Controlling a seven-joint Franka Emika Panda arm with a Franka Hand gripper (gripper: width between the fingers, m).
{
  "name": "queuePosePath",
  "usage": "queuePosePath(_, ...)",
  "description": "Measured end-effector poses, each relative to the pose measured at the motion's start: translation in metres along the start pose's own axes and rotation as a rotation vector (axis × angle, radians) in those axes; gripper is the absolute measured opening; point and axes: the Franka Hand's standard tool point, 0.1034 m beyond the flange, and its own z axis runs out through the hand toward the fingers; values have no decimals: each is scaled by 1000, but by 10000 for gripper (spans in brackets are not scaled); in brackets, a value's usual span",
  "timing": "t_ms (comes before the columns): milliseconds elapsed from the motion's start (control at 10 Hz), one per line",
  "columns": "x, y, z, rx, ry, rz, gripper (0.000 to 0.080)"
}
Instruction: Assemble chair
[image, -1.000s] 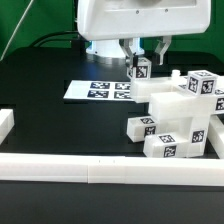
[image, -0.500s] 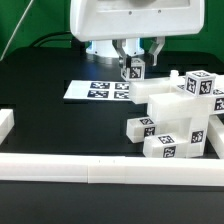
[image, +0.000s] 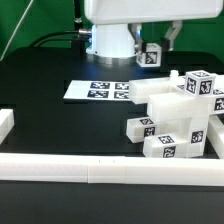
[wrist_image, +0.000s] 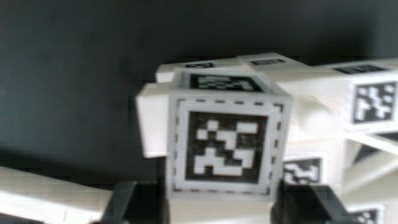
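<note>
1. Toward the table's (image: 40, 120) near right corner in the exterior view, your half-built chair (image: 180, 120) sits just inside the near border bar (image: 110, 172).
2. Beyond it, near the far edge, lies the marker board (image: 98, 90).
3. Above both, the gripper (image: 150, 52) is clamped on a tagged chair part (wrist_image: 222, 145), well off the table.
4. Risk, as I judge it: the part could twist in that narrow grip and miss its joint.
5. Hidden: the fingertips behind the part, and where it should join.
</note>
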Motion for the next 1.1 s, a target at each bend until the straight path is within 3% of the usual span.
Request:
queuePosePath(300,8,-18,-7,4,-7,28,277)
queuePosePath(400,15,-21,-12,6,-17,32,277)
queuePosePath(700,15,-21,-10,6,-11,32,277)
queuePosePath(900,6,-31,4,4,-9,23,277)
queuePosePath(1100,3,-31,9,5,-20,15,277)
